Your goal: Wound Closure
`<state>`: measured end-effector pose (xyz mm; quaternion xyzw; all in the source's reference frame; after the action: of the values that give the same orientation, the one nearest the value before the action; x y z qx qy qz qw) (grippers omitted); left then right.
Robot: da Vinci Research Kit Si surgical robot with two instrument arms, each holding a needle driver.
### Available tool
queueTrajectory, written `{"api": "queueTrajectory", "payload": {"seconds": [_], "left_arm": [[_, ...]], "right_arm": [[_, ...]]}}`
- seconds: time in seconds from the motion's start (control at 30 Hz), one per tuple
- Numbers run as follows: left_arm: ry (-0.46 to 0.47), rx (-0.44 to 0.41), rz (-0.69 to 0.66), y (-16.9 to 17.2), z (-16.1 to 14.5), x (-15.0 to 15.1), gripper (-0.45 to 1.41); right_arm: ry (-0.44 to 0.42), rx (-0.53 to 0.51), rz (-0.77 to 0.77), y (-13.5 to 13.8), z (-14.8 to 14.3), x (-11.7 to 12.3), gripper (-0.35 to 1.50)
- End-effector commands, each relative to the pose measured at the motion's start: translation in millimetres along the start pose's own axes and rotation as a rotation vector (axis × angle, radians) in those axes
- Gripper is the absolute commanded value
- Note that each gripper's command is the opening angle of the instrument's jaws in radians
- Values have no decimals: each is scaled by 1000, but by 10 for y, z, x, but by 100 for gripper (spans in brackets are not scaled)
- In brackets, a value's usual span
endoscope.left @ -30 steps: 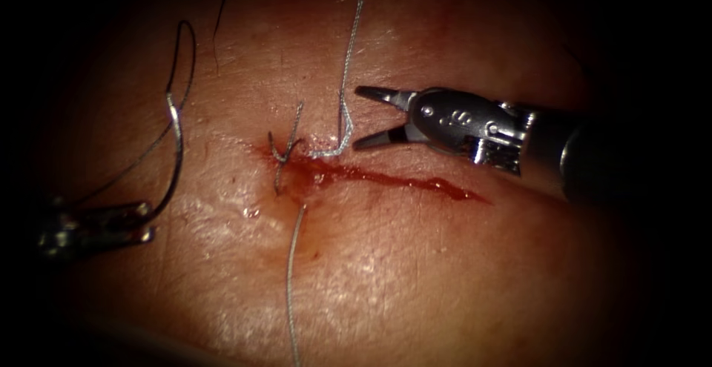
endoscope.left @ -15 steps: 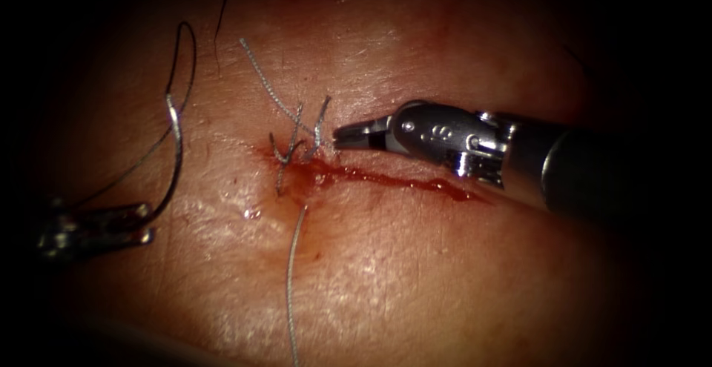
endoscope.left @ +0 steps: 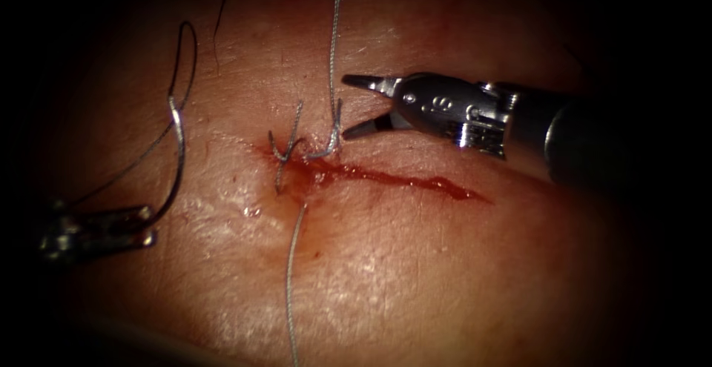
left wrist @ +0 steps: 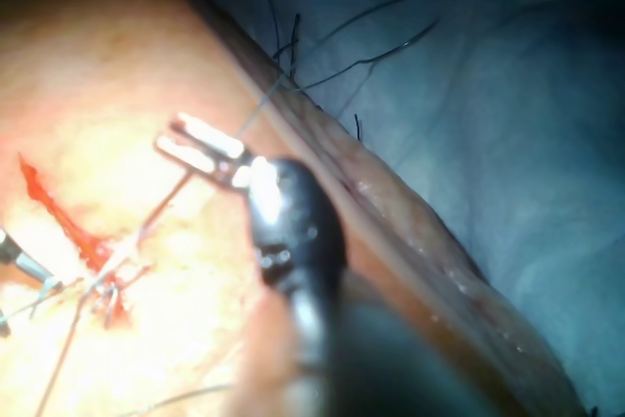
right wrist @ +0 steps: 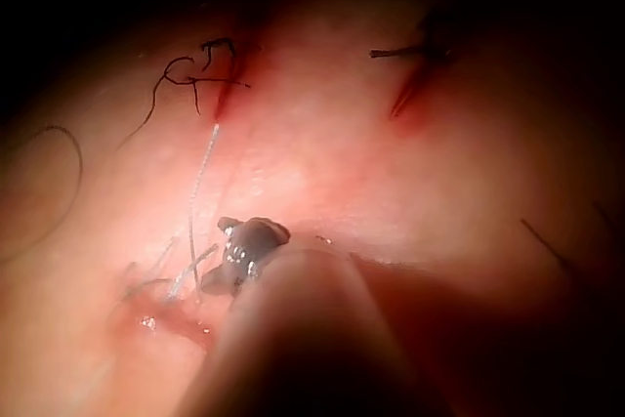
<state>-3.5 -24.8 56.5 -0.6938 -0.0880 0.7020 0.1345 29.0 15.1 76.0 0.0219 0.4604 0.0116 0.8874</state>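
The cut (endoscope.left: 400, 180) runs across the tissue (endoscope.left: 386, 278), lined with red fluid. At its left end sits a knot (endoscope.left: 291, 148) with short thread ends. One pale thread strand (endoscope.left: 331, 70) rises from beside the knot. My right tool (endoscope.left: 348, 107) hovers just right of this strand, jaws open and holding nothing. Far left of the cut, my left tool (endoscope.left: 141, 222) is shut on the curved needle (endoscope.left: 176, 152) near one end. The needle lies outside the tissue. The left wrist view shows the left tool (left wrist: 195, 146) above the tissue. The right tool (right wrist: 229, 256) hangs beside the strand (right wrist: 202, 178).
A second thread strand (endoscope.left: 291, 278) trails from the skin just below the cut toward the near edge. Dark thread (endoscope.left: 185, 48) loops up from the needle's free end. Two earlier stitches (right wrist: 210, 65) (right wrist: 420, 54) lie farther along the tissue. A blue drape (left wrist: 488, 144) lies beyond the tissue edge.
The right tool's jaws went from open to shut beside the knot, then opened again and lifted slightly. The pale strand swung left, then back upright. The left tool and needle stayed still.
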Motion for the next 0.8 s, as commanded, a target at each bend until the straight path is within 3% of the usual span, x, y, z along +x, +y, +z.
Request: {"api": "queueTrajectory", "payload": {"seconds": [0.03, 0.17, 0.2, 0.23, 0.27, 0.3, 0.43, 0.6, 0.67, 0.7, 0.8], "left_arm": [[-2, -1, -4, 8, 0, -8, -45], [-1, -2, -4, 9, 1, -7, -45], [0, -5, -4, 9, 1, -7, -45], [1, -6, -4, 10, 1, -7, -45], [1, -6, -4, 10, 1, -7, -45], [1, -7, -4, 10, 1, -7, -45], [2, -8, -4, 10, 1, -7, -45], [0, -11, -10, 10, 1, -7, -45], [0, -11, -15, 11, 2, -8, -45], [0, -10, -15, 11, 3, -8, -45], [-1, -14, -12, 13, 6, -10, -45]], "right_arm": [[9, 17, -20, 2, 16, 4, 131], [8, 49, -75, 5, 24, 8, 126], [7, 58, -80, 5, 25, 8, 121], [5, 64, -80, 5, 25, 8, 104], [3, 80, -81, 4, 25, 8, 71], [-14, 146, -80, 2, 24, 9, -35], [-11, 164, -93, -2, 13, 3, -35], [-56, 142, -87, -19, -48, -23, -35], [-105, 74, -67, -17, -146, -69, -35], [-114, 67, -64, -15, -156, -75, -35], [-179, 20, -42, 4, -220, -135, -35]]}}
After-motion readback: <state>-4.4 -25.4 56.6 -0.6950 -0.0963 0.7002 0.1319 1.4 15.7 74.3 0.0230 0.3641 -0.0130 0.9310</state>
